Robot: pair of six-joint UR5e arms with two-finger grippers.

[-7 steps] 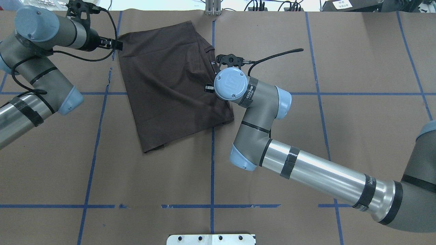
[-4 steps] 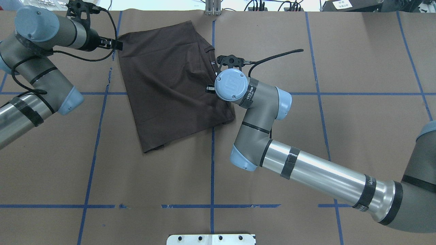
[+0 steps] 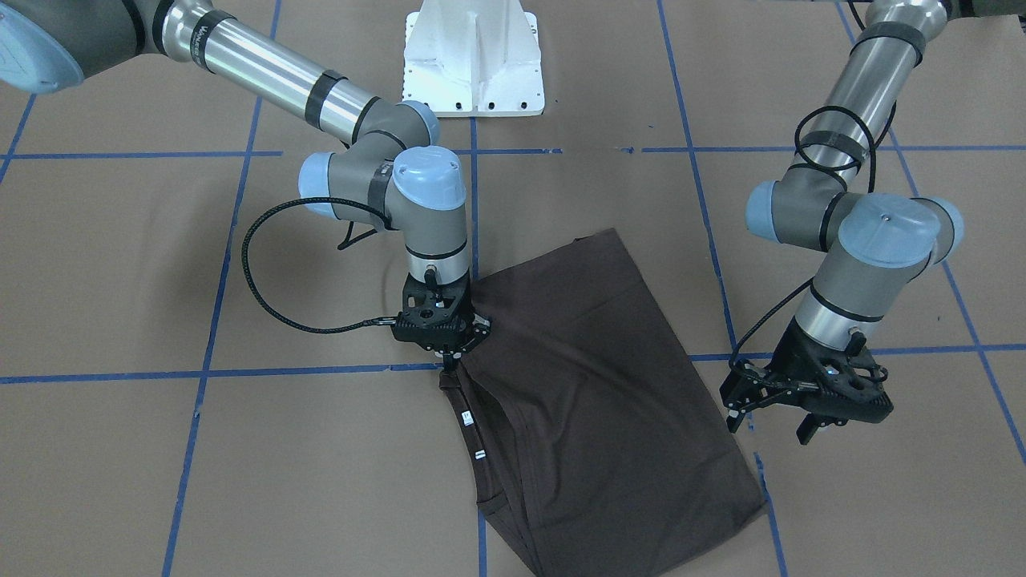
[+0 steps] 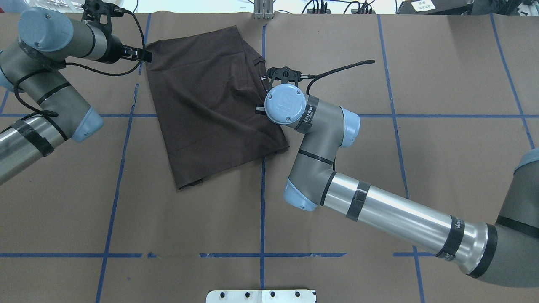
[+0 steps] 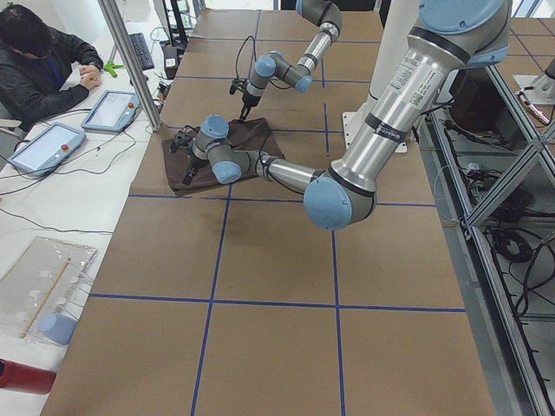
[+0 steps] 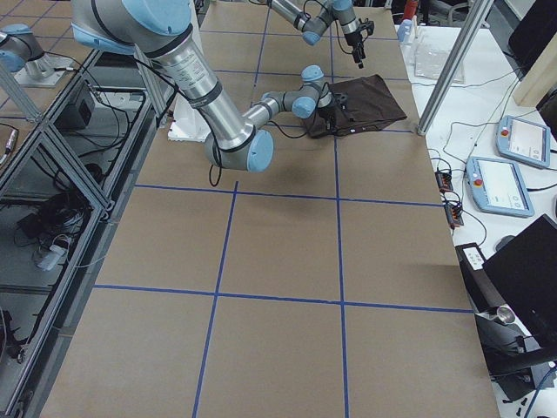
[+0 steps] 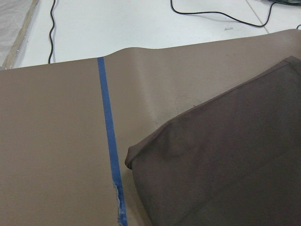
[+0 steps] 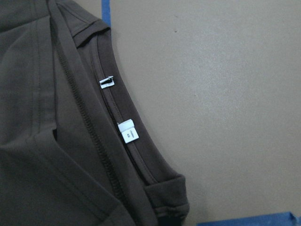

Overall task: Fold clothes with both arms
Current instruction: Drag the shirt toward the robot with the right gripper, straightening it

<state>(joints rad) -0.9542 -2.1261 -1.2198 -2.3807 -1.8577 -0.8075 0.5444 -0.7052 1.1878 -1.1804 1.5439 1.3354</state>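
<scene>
Lying folded into a slanted panel on the far part of the table (image 4: pixel 421 168), between the arms, the shirt (image 4: pixel 210 105) looks at least one fold along, with probably a crosswise fold and some squaring left. The right gripper (image 3: pixel 446 361) seems clenched on the shirt's edge by the collar (image 8: pixel 141 162). The left gripper (image 3: pixel 768 415) hangs spread and empty just beside the opposite corner.
</scene>
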